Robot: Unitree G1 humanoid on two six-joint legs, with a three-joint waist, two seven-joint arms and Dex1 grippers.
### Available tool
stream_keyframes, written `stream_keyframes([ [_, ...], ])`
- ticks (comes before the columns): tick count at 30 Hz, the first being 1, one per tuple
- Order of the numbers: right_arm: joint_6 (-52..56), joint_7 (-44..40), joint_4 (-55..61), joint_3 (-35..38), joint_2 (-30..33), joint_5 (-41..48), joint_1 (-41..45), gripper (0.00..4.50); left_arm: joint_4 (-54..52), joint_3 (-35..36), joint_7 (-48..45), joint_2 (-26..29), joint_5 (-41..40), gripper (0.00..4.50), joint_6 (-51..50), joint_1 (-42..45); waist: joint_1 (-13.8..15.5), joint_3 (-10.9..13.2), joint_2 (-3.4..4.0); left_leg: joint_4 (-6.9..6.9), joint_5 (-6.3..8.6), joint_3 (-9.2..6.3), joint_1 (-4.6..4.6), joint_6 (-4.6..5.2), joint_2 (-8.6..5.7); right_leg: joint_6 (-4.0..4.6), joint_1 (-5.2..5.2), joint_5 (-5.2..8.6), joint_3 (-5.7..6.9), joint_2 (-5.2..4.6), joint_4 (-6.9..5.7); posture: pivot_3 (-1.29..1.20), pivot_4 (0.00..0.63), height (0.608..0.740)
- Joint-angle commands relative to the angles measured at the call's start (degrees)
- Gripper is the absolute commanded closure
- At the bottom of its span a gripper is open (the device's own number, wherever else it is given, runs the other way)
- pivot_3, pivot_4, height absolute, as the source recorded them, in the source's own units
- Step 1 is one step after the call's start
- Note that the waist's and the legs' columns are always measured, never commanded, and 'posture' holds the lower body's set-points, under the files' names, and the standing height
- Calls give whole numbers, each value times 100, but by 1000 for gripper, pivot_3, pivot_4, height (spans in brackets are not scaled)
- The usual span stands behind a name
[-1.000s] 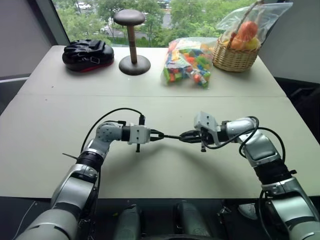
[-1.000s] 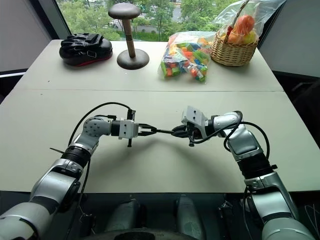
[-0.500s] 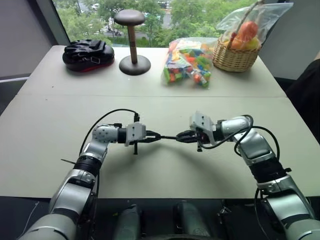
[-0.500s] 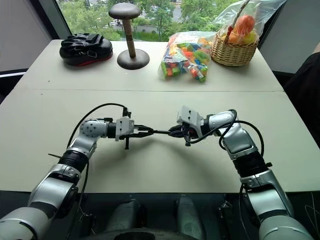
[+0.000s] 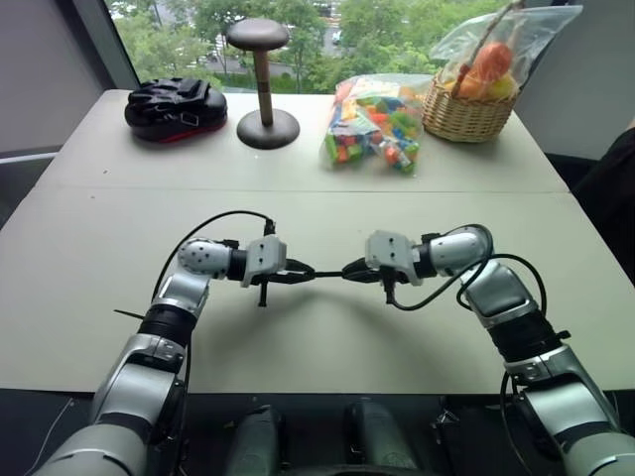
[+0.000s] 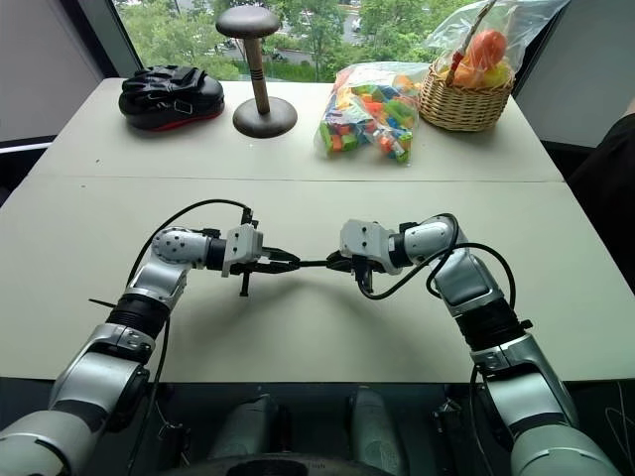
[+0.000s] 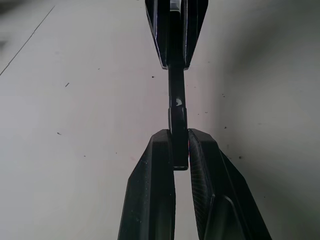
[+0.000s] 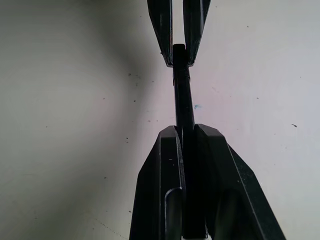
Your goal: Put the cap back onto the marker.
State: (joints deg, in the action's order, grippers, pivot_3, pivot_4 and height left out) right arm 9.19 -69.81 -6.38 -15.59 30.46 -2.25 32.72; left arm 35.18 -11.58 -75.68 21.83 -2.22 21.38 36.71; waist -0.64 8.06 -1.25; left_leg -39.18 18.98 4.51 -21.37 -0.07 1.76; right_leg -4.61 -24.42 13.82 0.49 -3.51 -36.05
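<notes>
Left wrist view: the left gripper (image 7: pixel 181 150) is clamped tight on the cap (image 7: pixel 179 137), whose wider black sleeve sits between the two fingers.
Right wrist view: the right gripper (image 8: pixel 186 137) is pinched closed on the marker (image 8: pixel 183 102), which runs straight from its fingers to the opposite gripper.
Head views: the left gripper (image 5: pixel 296 275) and right gripper (image 5: pixel 354 269) point at each other above the near half of the table (image 5: pixel 89 238); the marker (image 5: pixel 328 274) spans the gap as one thin dark line.
Position of task items: both are held in the air over the table, between the two fingertips, in line with each other.
Hard to make out: the joint between cap and marker; how far the cap is seated cannot be told.
Hidden: the marker's rear part, covered by the right fingers.
</notes>
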Motion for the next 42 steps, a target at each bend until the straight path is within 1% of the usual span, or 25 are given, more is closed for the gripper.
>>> stream_keyframes([
  [1,-278,139,409,-54,-355,294,271,4500,-239,-334,4,-378,3,4437,277,168,-1,0,0,0,0,0,0,0,0,0,0,0,0,0,0,0,150,740],
  [5,-337,141,303,-5,-187,223,148,4500,-280,-292,96,-310,39,4437,256,107,-1,0,0,0,0,0,0,0,0,0,0,0,0,0,0,0,150,740],
  [9,-466,149,112,111,146,124,-58,4500,-398,-254,172,-94,89,4437,121,-4,5,0,0,0,0,0,-1,0,0,0,0,0,0,-1,1,0,150,740],
  [13,-567,276,-132,449,613,173,-438,4500,-697,-45,355,148,-61,2688,-169,-220,7,0,0,0,0,0,-1,1,0,0,0,0,0,-3,1,0,150,740],
  [17,-335,698,4,893,713,440,-749,4500,-1259,303,1072,83,-257,755,-657,-574,-4,0,0,0,0,0,0,1,4,0,0,0,-2,-5,0,0,150,740],
  [19,-112,887,197,1102,664,615,-897,4500,-1552,495,1430,16,-422,755,-995,-790,-7,0,0,0,0,-1,2,0,9,0,0,0,-3,-6,-3,0,150,740],
  [21,391,1299,438,1449,517,857,-1056,4500,-1888,752,1900,-54,-597,755,-1481,-1036,-8,0,1,0,0,-3,4,0,11,0,1,0,-3,-6,-7,0,150,740],
  [23,1013,1790,695,1812,373,1067,-1238,4500,-2305,1012,2348,-122,-824,755,-2055,-1336,-8,0,1,1,0,-4,5,0,17,0,0,0,-4,-5,-8,0,150,740],
  [25,1737,2425,845,2117,223,1095,-1387,4500,-2695,1191,2784,-191,-945,755,-2530,-1654,-1,-1,2,1,0,-5,5,-1,19,0,0,0,-4,-8,-8,0,150,740],
  [27,2256,3024,1005,2361,39,1090,-1568,4500,-2963,1267,3318,-256,-757,755,-2683,-1961,6,-2,2,1,-1,-5,4,-2,17,0,0,0,-4,-14,-9,0,150,740],
  [30,2777,4036,1130,2749,-439,1049,-1681,4500,-3175,1385,4016,-418,-609,755,-2746,-2233,13,-2,2,2,-1,-7,6,-2,11,0,5,0,-5,-23,-8,0,150,740],
  [32,2954,4528,1174,2909,-686,1002,-1731,4500,-3184,1468,4509,-517,-452,755,-2708,-2300,10,-2,3,2,-2,-5,6,-3,8,1,4,-1,-5,-27,-8,0,150,740],
  [33,2970,4783,1184,2956,-798,938,-1768,4500,-3110,1493,4856,-516,-200,755,-2472,-2304,10,-2,3,2,-2,-5,5,-4,7,1,4,-1,-6,-28,-8,0,150,740],
  [35,2944,5236,1208,3079,-1025,895,-1812,4500,-3024,1554,5388,-573,51,755,-2247,-2328,5,-3,4,2,-2,-5,6,-4,6,1,4,-1,-5,-26,-8,0,150,740],
  [37,2895,5620,1210,3174,-1212,885,-1826,4500,-3001,1584,5739,-664,143,755,-2187,-2384,6,-4,5,2,-2,-4,6,-4,6,1,4,-1,-5,-26,-8,0,150,740],
  [41,2794,6107,1237,3173,-1457,840,-1895,4500,-3002,1526,6115,-801,288,755,-2051,-2541,6,-5,6,3,-2,-3,5,-3,6,1,5,-1,-5,-25,-6,0,150,740],
  [42,2791,6186,1249,3164,-1504,852,-1919,4045,-2992,1508,6188,-825,325,704,-2022,-2569,11,-5,6,3,-1,-3,5,-3,5,1,5,-1,-5,-25,-6,0,150,740],
])
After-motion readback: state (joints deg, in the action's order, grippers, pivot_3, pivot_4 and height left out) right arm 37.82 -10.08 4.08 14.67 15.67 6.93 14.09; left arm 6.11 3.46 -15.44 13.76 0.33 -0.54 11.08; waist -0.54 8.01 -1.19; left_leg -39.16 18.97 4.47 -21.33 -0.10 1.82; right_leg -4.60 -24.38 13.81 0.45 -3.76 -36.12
